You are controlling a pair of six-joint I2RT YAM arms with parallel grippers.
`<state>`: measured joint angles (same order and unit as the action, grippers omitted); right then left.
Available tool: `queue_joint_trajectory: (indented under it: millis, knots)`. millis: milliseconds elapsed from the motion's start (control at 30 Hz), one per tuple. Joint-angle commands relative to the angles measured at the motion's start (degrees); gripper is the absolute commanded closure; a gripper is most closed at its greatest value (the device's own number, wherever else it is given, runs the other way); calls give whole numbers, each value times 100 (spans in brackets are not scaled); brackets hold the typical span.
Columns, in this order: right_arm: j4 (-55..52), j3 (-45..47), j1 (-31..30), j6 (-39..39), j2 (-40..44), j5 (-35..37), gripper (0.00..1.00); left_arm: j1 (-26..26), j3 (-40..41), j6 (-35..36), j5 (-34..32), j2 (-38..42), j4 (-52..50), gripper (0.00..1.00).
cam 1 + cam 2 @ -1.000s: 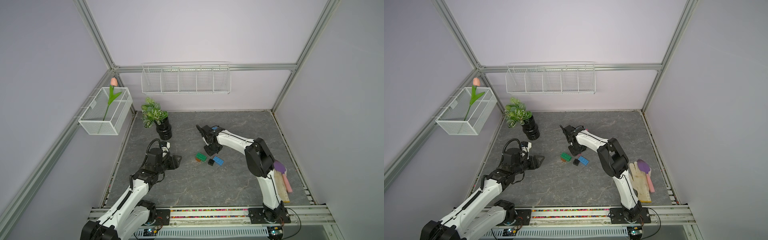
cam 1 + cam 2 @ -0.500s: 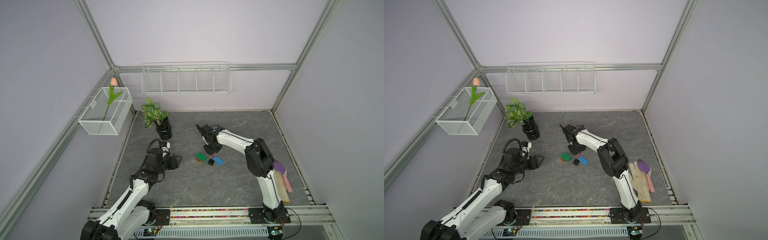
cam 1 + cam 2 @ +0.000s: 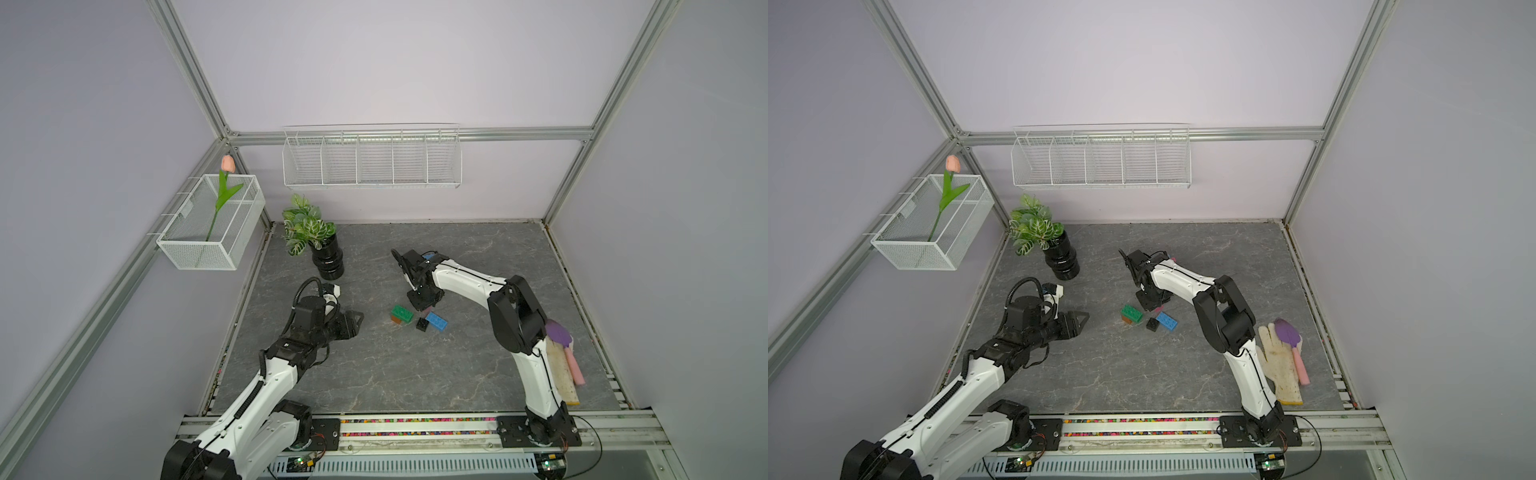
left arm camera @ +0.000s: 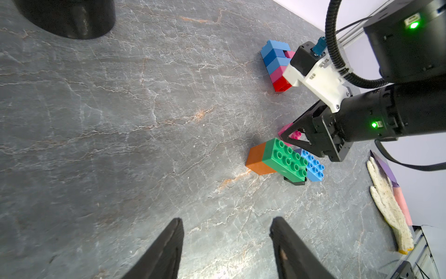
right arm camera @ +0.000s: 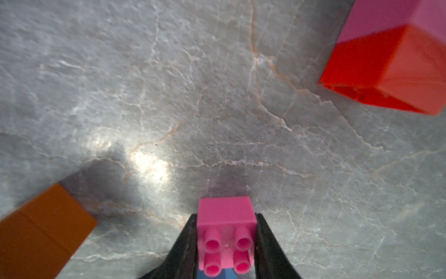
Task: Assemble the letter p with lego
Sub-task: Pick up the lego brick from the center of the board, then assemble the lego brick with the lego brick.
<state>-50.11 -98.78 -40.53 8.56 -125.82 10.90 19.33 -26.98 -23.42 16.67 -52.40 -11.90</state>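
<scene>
Pink lego brick (image 5: 226, 235) clamped in right gripper (image 5: 226, 219); green brick (image 4: 284, 159) just beside.

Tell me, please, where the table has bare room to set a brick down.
Crowded: around the right gripper, shut on a pink brick, beside the green brick, black brick and blue brick. Bare: the wide table stretch between those bricks and the front rail, and the strip between the plant pot and the right arm.
</scene>
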Motion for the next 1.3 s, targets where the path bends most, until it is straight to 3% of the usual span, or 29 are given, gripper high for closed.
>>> queue_joint_trajectory:
  millis: [0,433,733,1267]
  knots:
    - [-229,-66,-24,-76,343,9,74,-30,44,79,-73,-1,-23,39]
    - [-927,-640,-665,-1185,1024,-46,76,-29,112,206,103,40,102,39]
    - [-996,-1061,-1024,-1678,581,-316,76,-29,131,247,150,64,109,39]
    - [-999,-1270,-1088,-2005,85,-527,76,-26,142,263,150,85,109,39]
